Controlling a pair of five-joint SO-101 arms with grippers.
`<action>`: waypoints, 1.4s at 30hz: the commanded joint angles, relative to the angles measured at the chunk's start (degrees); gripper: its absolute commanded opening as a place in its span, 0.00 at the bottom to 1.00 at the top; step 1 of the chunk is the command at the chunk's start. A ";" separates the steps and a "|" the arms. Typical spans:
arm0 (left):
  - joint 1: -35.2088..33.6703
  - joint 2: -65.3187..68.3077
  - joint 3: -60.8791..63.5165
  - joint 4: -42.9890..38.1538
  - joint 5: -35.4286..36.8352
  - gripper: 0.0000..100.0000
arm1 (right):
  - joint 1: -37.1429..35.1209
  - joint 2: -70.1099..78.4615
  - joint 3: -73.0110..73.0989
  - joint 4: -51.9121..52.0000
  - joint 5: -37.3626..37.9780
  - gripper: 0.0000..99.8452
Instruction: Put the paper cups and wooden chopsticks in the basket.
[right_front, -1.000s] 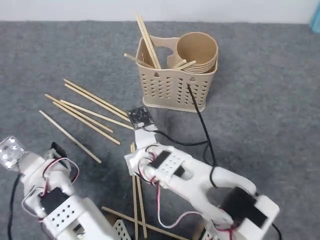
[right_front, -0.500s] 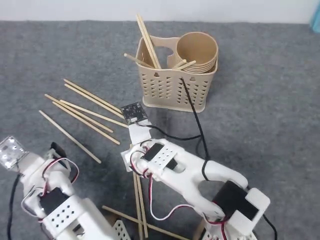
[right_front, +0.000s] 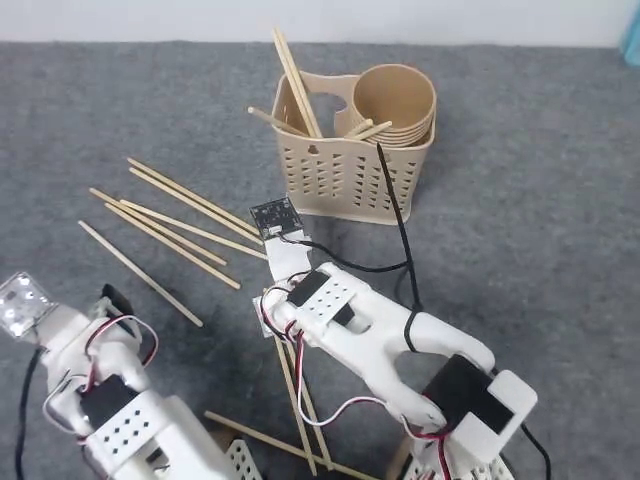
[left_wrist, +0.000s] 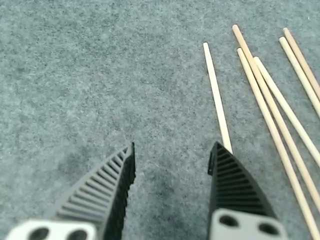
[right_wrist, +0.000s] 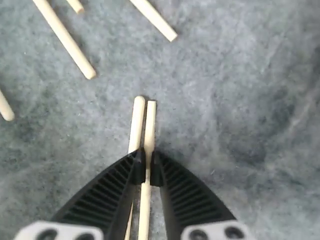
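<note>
- While the left gripper (left_wrist: 172, 165) hangs low over the grey carpet (left_wrist: 75, 65) with its jaws spread wide and nothing between them, a single chopstick (left_wrist: 216, 95) lies with one end just beside one fingertip, probably too far off-centre to be caught as things stand.
- Right gripper (right_wrist: 146, 167), down at the carpet, is closed tight on the pinched chopstick (right_wrist: 149, 125) a little back from its end. A neighbour chopstick (right_wrist: 136, 125) lies touching it but passes outside the jaws, apparently because the two lie pressed together and only one fits the nip.
- Seen from above, that pair (right_front: 294, 400) runs beneath the right arm, close to a crosswise chopstick (right_front: 262, 437) by the arm bases.
- Further out, loose chopsticks (right_front: 175, 225) lie fanned on the carpet, well apart from the basket and not yet collected.
- A black cable (right_front: 400, 220) trails from the right arm up across the basket's front wall.
- Farthest off stands the basket (right_front: 345, 180). Stacked paper cups (right_front: 395, 100) fill one compartment, nested so they take little room, while stowed chopsticks (right_front: 295, 70) lean in the other, their tips jutting above the rim.
- On this showing the cups look finished and the chopsticks only partly gathered.
</note>
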 joint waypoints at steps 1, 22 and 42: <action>0.44 -0.97 -0.57 -0.18 -0.70 0.23 | 0.40 -0.04 -2.73 0.75 0.88 0.03; 0.44 -0.97 -0.57 -0.18 -0.70 0.23 | -0.75 4.26 -7.56 4.35 5.80 0.01; 0.44 -0.97 -0.57 -0.18 -0.70 0.23 | 1.89 -51.56 3.43 21.23 10.64 0.01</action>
